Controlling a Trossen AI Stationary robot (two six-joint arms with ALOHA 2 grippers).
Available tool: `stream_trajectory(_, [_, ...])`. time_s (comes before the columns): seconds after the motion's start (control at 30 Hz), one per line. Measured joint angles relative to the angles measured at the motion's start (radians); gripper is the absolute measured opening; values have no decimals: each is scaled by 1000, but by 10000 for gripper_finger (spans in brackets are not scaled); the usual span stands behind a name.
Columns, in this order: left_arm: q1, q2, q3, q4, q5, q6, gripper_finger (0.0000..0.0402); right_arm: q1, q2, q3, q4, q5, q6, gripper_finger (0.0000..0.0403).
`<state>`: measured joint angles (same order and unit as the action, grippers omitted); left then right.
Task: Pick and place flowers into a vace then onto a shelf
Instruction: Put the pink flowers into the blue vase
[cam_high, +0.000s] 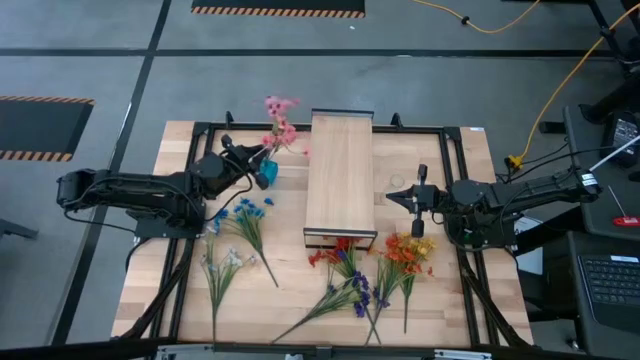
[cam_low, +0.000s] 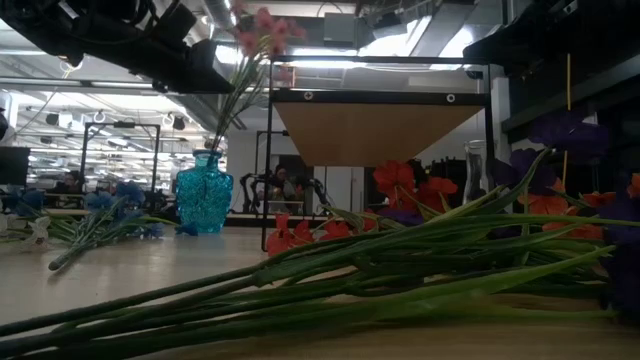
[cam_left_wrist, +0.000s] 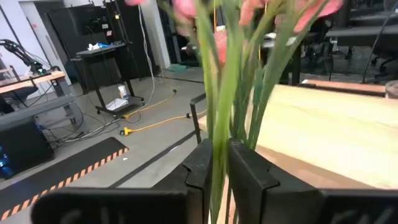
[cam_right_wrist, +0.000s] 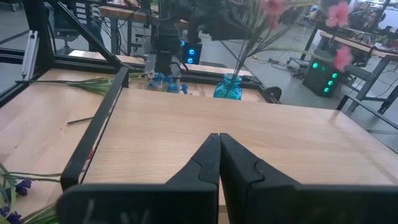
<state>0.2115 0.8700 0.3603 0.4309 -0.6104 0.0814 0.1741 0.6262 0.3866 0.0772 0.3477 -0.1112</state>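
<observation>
Partly hidden by its own fingers, the pink flowers' (cam_left_wrist: 219, 93) stems are loosely pinched above the blue vase (cam_high: 267, 172) by the left end effector (cam_high: 252, 156), while the right end effector (cam_high: 398, 196) is held closed beside the shelf (cam_high: 340, 175).

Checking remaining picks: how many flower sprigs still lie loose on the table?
5, though overlapping stems may hide more. Blue sprig and white sprig lie left of the shelf; red sprig and purple sprig lie in front of it; orange sprig lies beside them.

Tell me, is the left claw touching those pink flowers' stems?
Touching. In the left wrist view the left gripper has its fingers on either side of the pink flowers' green stems, pressing against them.
</observation>
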Motion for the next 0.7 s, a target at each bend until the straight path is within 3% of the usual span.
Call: stream_trajectory(0.7, [0,-69,0,-69,-8,11,68,0,0,0,0,0,-55,8])
